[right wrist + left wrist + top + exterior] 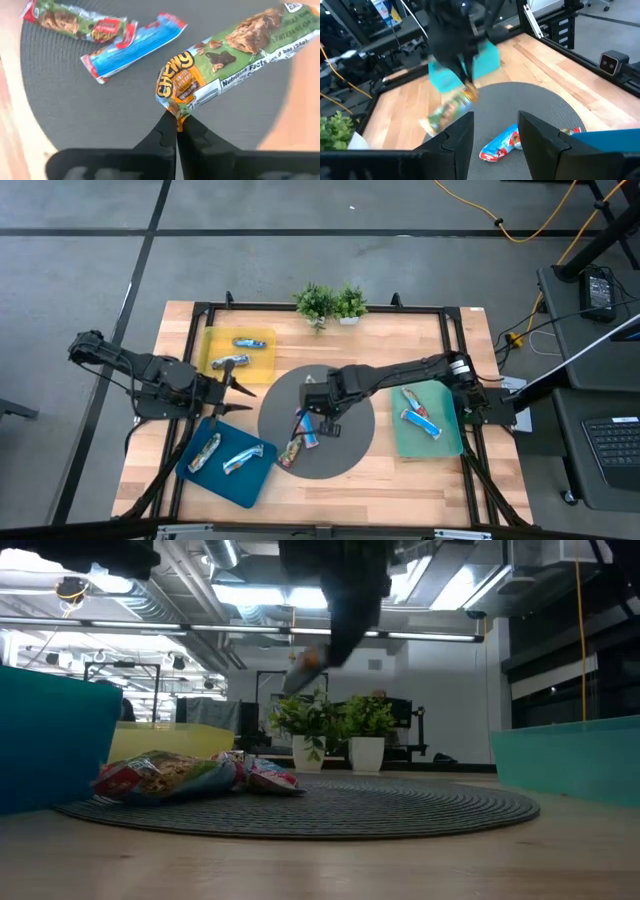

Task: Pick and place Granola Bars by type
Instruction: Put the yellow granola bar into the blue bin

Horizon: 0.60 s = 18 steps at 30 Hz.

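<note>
My right gripper (pixel 322 418) hangs over the round grey mat (pixel 350 442), shut on a green-and-orange granola bar (pixel 235 37). That bar also shows in the low view (pixel 305 662) and in the left wrist view (pixel 449 111). A blue bar (pixel 135 45) and a red-green bar (pixel 75 22) lie flat on the grey mat. My left gripper (pixel 232 387) is open between the yellow mat (pixel 262 360) and the blue mat (pixel 230 480), touching nothing. My right gripper pinches the green-and-orange bar by the crimped end of its wrapper (pixel 175 111), between the two fingertips (pixel 167 131). It comes from above, pointing down. The bar is lifted clear of the grey mat and slants away below the fingers.
A blue bar and a silver-blue bar (pixel 250 342) lie on the yellow mat, two bars (pixel 245 460) on the blue mat and two bars (pixel 422 423) on the green mat (pixel 405 442). Small potted plants (pixel 330 302) stand at the far edge. A black frame (pixel 300 308) rims the wooden table.
</note>
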Each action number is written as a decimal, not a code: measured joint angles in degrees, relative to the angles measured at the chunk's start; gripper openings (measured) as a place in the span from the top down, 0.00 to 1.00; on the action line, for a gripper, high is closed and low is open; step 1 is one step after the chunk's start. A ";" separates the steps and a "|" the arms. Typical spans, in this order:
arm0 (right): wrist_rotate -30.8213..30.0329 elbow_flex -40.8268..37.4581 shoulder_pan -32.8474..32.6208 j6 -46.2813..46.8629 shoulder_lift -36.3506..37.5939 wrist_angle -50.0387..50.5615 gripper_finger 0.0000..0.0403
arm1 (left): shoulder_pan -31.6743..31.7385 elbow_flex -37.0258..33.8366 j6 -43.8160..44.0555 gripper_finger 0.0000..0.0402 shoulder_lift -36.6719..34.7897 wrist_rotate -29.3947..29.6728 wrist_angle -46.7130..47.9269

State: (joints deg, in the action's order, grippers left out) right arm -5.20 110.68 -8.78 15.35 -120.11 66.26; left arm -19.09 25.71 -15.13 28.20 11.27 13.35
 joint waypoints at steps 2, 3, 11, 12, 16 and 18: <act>-1.37 2.60 0.01 -1.18 0.00 1.90 0.99 | 0.00 0.00 0.74 0.64 1.14 0.00 0.23; -1.69 3.58 0.05 -1.91 0.01 2.32 0.99 | 0.00 0.00 0.86 0.64 1.80 -0.02 0.19; -1.48 8.38 1.69 -7.25 0.02 2.32 0.99 | 0.01 -0.02 -2.14 0.61 8.33 -0.31 -5.78; -0.86 8.72 2.06 -7.88 0.02 2.34 0.99 | 0.02 -0.02 -2.67 0.60 9.15 -0.65 -7.38; 0.78 9.65 3.21 -9.83 0.02 2.03 0.98 | 0.01 -0.02 -3.48 0.56 12.15 -1.19 -12.25; 0.84 9.83 3.65 -11.04 0.02 1.76 0.98 | 0.01 -0.02 -3.53 0.53 13.47 -0.84 -13.52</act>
State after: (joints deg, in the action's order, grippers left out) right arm -4.36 120.50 -5.13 4.31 -120.09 68.02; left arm -19.08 25.69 -18.66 41.67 10.42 -0.17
